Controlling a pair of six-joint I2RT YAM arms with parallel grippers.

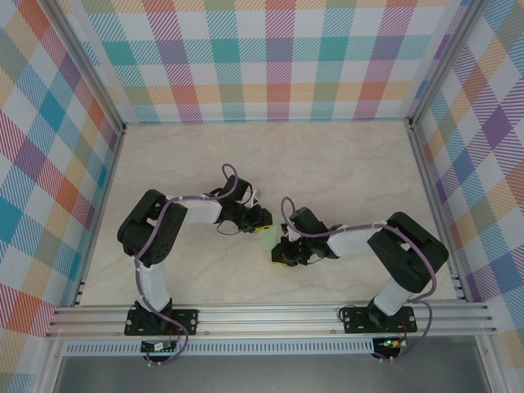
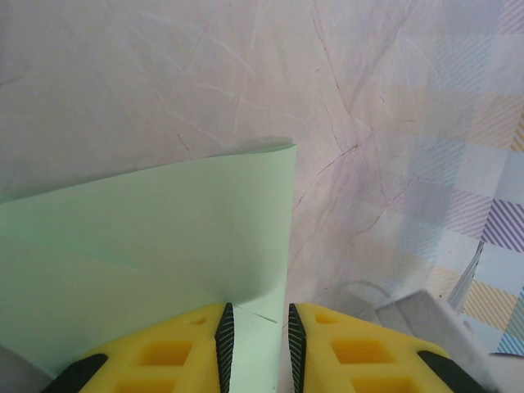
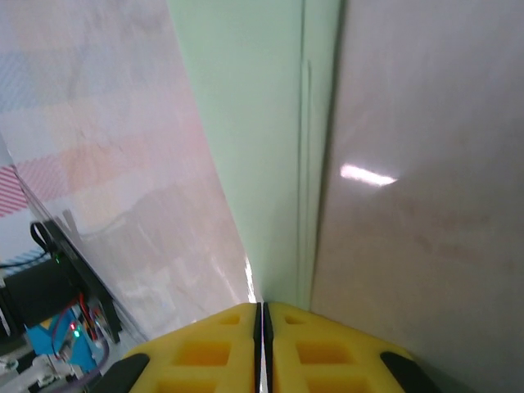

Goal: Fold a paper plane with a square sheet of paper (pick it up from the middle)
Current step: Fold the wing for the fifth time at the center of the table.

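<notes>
Paper folding update, both arms meeting mid-table. The green paper sheet (image 1: 266, 238) is right in the middle of the marble-look tabletop (image 1: 344, 164), sandwiched between the two gripper tips and mostly hidden under them from above. Just a small pale green patch peeks out.

The left gripper (image 2: 260, 337) comes in from the left side. In its wrist view the jaws stand slightly apart, a narrow slot between the black pads. The sheet runs straight into that slot. Can't tell whether the pads actually touch it. The yellow fingers (image 2: 164, 356) sit at the bottom of that view. The paper rises away from them as a folded flap with a soft rolled edge along the top. A second layer shows underneath on the left.

The right gripper (image 3: 262, 315) reaches in from the right, just near of the left one. Its jaws are nearly shut, with a thin gap visible. They're moving over the sheet, which shoots out from the seam as a long narrow strip. A straight crease line runs along that strip.

Plaid walls (image 1: 278, 57) box in the table on the left, right and far sides.
</notes>
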